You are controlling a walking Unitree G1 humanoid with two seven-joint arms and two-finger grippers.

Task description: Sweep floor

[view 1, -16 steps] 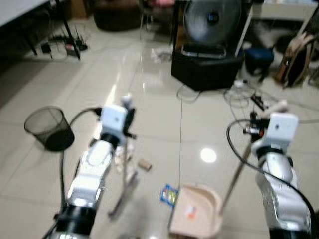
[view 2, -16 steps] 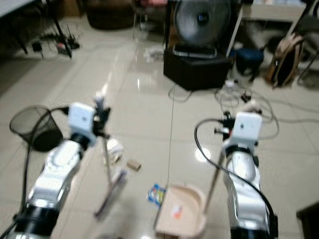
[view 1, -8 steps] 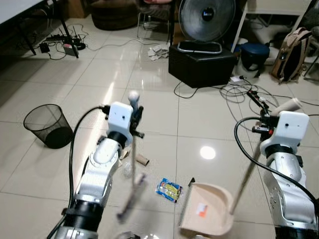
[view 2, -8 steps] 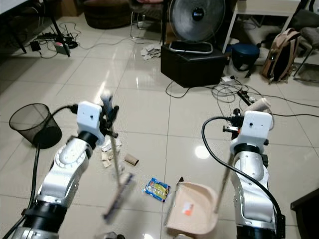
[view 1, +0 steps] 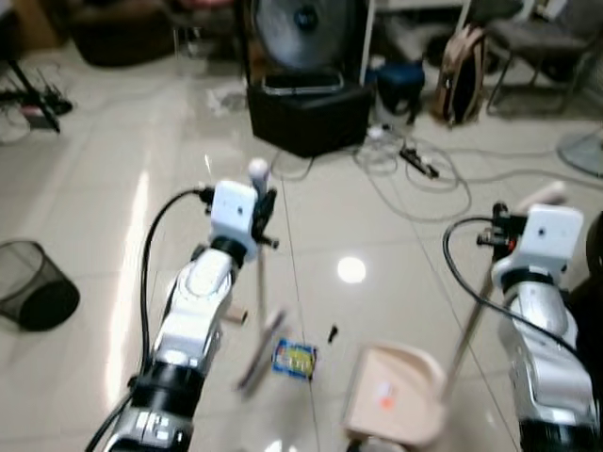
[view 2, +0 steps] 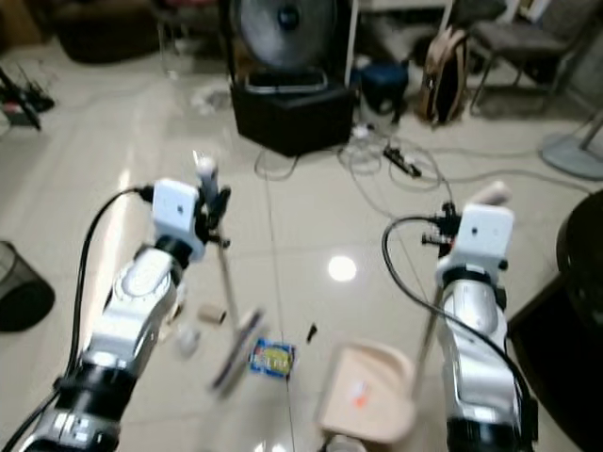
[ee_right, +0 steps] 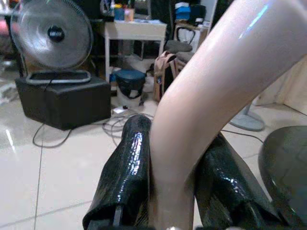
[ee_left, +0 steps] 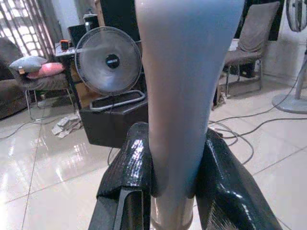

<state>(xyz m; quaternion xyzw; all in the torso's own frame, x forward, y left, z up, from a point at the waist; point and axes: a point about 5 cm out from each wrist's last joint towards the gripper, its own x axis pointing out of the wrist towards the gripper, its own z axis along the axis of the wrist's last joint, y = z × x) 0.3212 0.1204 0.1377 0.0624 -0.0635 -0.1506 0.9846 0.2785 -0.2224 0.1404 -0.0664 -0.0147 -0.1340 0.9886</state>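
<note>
The broom (view 1: 261,311) is held slanted just above the tiled floor (view 1: 94,217), its head beside a blue snack packet (view 1: 294,358). The left gripper (ee_left: 172,191) is clenching its pale handle. The right gripper (ee_right: 172,191) is grasping the beige dustpan's (view 1: 396,410) handle; the pan is held above the floor near the packet.

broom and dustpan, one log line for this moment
left gripper shut on broom | right gripper shut on dustpan | blue wrapper on floor between
</note>
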